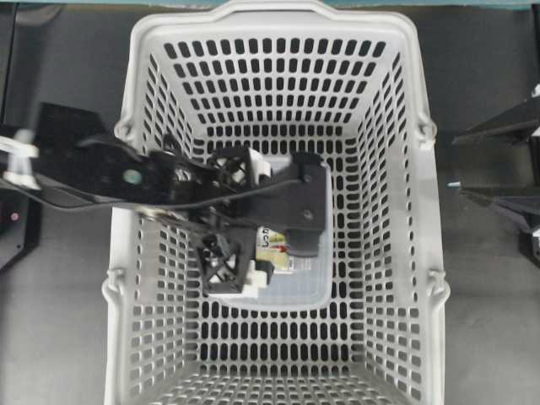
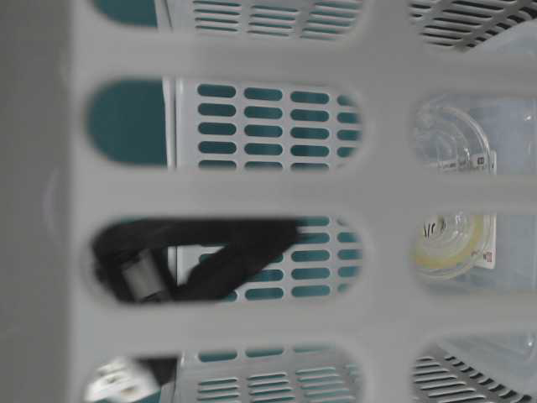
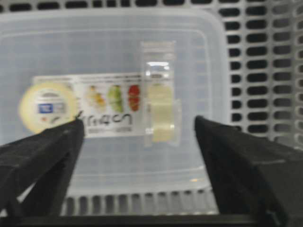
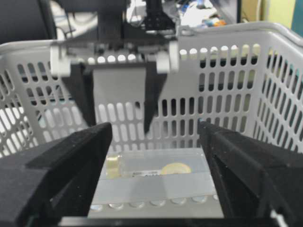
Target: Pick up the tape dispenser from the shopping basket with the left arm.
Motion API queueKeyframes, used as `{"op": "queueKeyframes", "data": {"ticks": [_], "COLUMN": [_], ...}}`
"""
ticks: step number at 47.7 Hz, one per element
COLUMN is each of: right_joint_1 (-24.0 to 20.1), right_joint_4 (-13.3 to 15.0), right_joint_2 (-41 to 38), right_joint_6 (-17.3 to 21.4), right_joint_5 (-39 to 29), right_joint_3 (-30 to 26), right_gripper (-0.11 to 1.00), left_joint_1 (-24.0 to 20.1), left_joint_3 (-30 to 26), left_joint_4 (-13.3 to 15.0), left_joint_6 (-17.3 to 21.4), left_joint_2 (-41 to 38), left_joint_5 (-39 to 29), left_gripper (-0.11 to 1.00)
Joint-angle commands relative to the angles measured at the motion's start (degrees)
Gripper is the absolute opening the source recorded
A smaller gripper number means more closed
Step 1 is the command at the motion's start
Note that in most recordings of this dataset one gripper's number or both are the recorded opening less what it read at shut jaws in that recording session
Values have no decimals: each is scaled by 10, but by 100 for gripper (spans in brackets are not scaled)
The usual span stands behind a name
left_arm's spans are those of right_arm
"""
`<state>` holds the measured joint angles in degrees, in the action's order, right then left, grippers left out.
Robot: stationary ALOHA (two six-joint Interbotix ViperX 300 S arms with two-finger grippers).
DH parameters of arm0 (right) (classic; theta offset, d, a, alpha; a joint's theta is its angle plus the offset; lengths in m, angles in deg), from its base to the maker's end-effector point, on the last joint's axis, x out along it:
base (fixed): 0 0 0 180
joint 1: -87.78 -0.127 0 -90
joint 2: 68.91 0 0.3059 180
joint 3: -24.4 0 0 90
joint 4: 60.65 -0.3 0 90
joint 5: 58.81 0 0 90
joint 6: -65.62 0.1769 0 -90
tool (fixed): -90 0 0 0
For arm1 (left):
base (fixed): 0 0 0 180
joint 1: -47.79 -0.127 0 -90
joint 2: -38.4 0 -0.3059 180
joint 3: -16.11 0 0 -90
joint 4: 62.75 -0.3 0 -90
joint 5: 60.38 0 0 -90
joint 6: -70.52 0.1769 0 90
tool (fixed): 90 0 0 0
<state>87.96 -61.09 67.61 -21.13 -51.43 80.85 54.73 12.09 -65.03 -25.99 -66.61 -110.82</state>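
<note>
The left tool (image 3: 137, 142), spread wide, hangs over the tape dispenser (image 3: 161, 111), its dark lettering blurred.

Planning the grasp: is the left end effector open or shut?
Open: the left end effector has its fingers spread wide above the tape dispenser.

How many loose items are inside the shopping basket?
3: a clear plastic box on the shopping basket floor, and the tape dispenser and a round yellow roll of tape within the box's outline. The left tool above may hide more.
</note>
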Motion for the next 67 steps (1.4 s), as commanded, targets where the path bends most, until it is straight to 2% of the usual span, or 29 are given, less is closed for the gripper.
{"op": "queueKeyframes", "data": {"ticks": [1, 15, 19, 21, 28, 30, 37, 46, 51, 67], "right_joint_1": [1, 1, 1, 1, 1, 1, 1, 1, 1, 1], "right_joint_4": [-3, -3, -3, -3, -3, -3, -3, -2, -3, -3], "right_joint_2": [-4, -4, -4, -4, -3, -4, -3, -3, -3, -2], "right_joint_6": [1, 1, 2, 1, 3, 3, 3, 3, 3, 3], "right_joint_5": [4, 3, 3, 3, 2, 2, 1, -3, -3, -3], "right_joint_3": [-5, -4, -4, -4, -3, -2, -2, 0, 0, 0], "right_gripper": [71, 71, 71, 71, 71, 71, 71, 71, 71, 71], "left_joint_1": [8, 14, 10, 9, 12, 12, 13, 11, 11, 9], "left_joint_3": [-10, -4, -4, -5, -18, -30, -101, -255, -308, -319], "left_joint_4": [-3, -2, -3, -3, -2, -3, -3, -3, -3, -3], "left_joint_6": [-4, -18, -15, -15, -9, -9, -9, -9, -8, -9], "left_joint_2": [-15, -54, -54, -54, -39, -31, -10, -1, -9, -28], "left_joint_5": [1, 7, 11, 8, -4, -18, -97, -244, -292, -302], "left_gripper": [91, 89, 85, 79, 36, 28, 29, 29, 29, 29]}}
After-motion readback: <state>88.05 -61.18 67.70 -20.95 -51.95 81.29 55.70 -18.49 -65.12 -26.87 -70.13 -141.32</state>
